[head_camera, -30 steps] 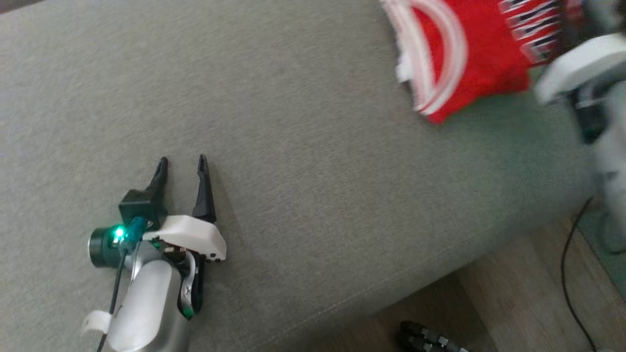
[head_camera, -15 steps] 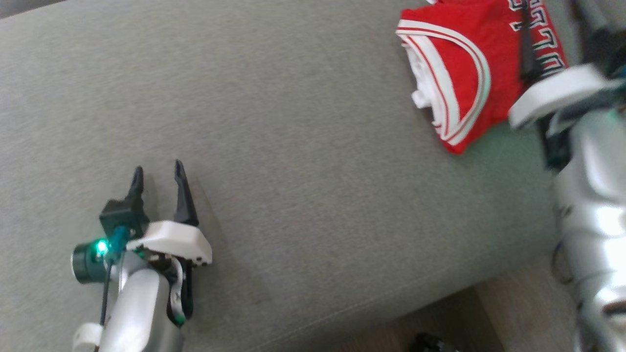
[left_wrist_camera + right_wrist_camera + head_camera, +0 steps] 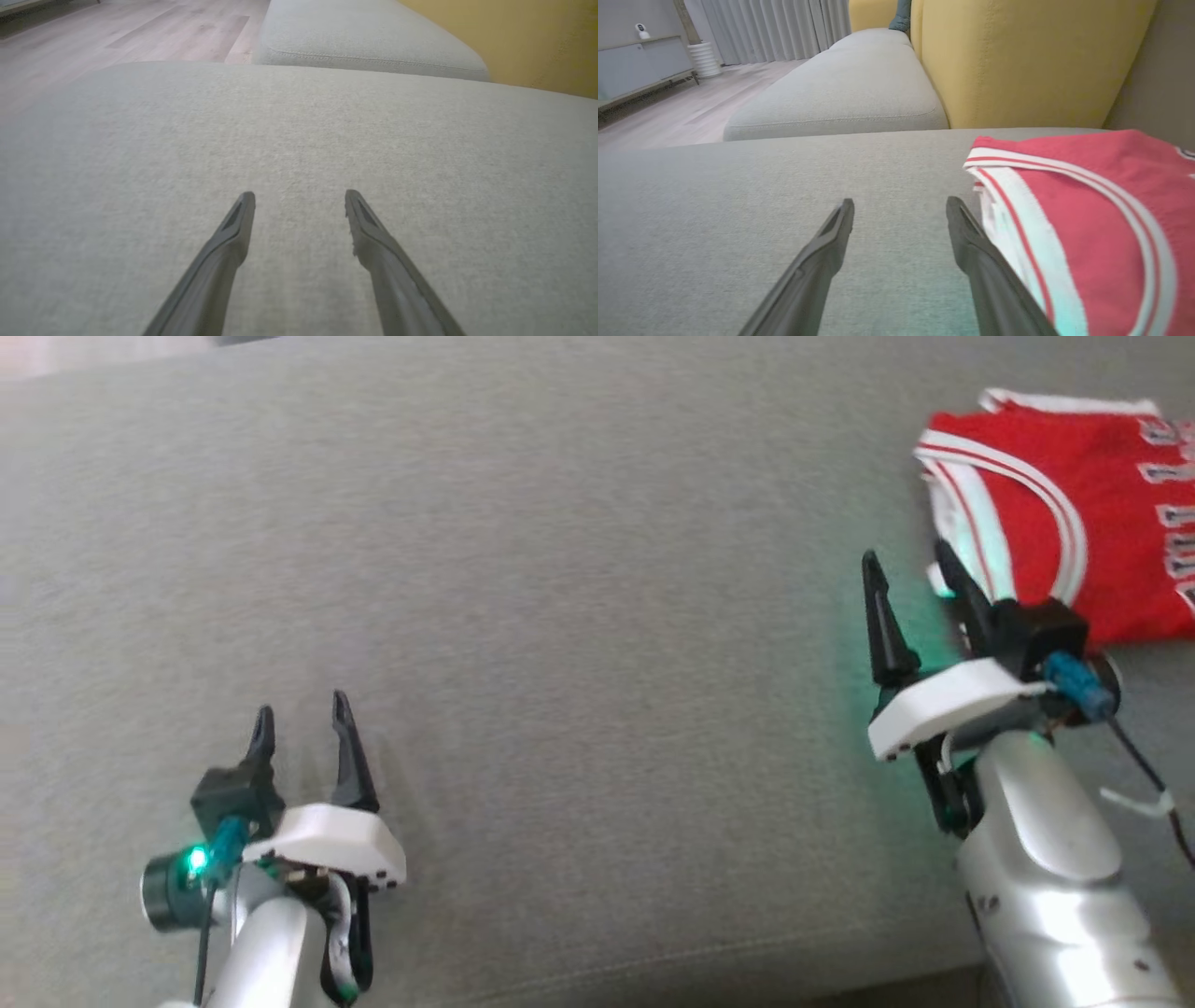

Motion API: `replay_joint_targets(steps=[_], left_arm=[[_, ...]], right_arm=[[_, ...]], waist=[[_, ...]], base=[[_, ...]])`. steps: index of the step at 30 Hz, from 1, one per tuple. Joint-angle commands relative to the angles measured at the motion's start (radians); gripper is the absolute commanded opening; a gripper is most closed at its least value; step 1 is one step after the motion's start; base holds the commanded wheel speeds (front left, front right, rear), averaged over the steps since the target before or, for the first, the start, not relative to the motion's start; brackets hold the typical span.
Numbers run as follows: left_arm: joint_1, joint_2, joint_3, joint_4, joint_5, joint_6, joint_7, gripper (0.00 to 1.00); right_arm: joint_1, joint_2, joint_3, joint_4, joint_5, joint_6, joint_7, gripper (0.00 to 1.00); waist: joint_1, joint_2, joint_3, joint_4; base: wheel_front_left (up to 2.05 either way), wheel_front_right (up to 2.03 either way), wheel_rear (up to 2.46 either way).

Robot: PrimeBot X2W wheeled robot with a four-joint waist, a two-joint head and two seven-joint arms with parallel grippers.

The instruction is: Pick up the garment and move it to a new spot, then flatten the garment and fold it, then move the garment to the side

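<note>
On the couch (image 3: 560, 569) — folded garment (image 3: 1055, 523) | right hand (image 3: 907, 555) agape, empty, maybe touching | left hand (image 3: 302, 707) agape, empty

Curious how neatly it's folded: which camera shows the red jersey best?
The head view: it looks down on the folded red jersey, showing its outline, white trim and lettering, though the frame crops its right side. The right wrist view catches its near corner, low and close. The left wrist view faces grey cushion.

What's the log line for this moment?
jersey: folded, lying on seat, right side | left gripper: open, empty, over bare seat | right gripper: open, empty, beside jersey
</note>
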Motion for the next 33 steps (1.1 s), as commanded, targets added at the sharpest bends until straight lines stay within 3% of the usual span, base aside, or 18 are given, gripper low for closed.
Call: replay_joint_targets(steps=[1, 10, 18, 19, 25, 33], left_arm=[[-0.011, 0.012, 0.024, -0.035, -0.004, 0.005, -0.005, 1.0], [0.043, 0.012, 0.029, -0.04, -0.014, 0.009, -0.005, 1.0], [0.082, 0.012, 0.061, -0.055, -0.097, -0.054, -0.005, 1.0], [0.105, 0.0, 0.027, -0.015, -0.098, -0.054, 0.0, 0.0], [0.127, -0.01, 0.026, 0.048, -0.107, -0.056, 0.004, 0.0], [0.121, -0.008, 0.044, 0.036, -0.202, -0.079, 0.031, 0.0]], right_arm=[[0.003, 0.011, 0.012, -0.04, 0.006, -0.001, -0.007, 1.0], [0.09, 0.026, -0.005, -0.057, 0.011, -0.001, -0.007, 1.0], [0.135, 0.026, 0.014, -0.082, 0.084, -0.001, -0.007, 1.0], [0.146, 0.017, -0.009, -0.045, 0.081, 0.0, 0.0, 0.0], [0.208, 0.018, -0.01, 0.013, 0.09, 0.0, 0.005, 0.0], [0.222, 0.018, -0.025, -0.02, 0.192, 0.0, 0.032, 0.0]], waist=[[0.0, 0.0, -0.029, 0.042], [0.0, 0.0, -0.097, 0.085], [0.0, 0.0, -0.141, 0.07], [0.0, 0.0, -0.14, 0.072], [0.0, 0.0, -0.142, 0.073], [0.0, 0.0, -0.15, 0.079]], base=[[0.0, 0.0, 0.0], [0.0, 0.0, 0.0], [0.0, 0.0, 0.0], [0.0, 0.0, 0.0], [0.0, 0.0, 0.0], [0.0, 0.0, 0.0]])
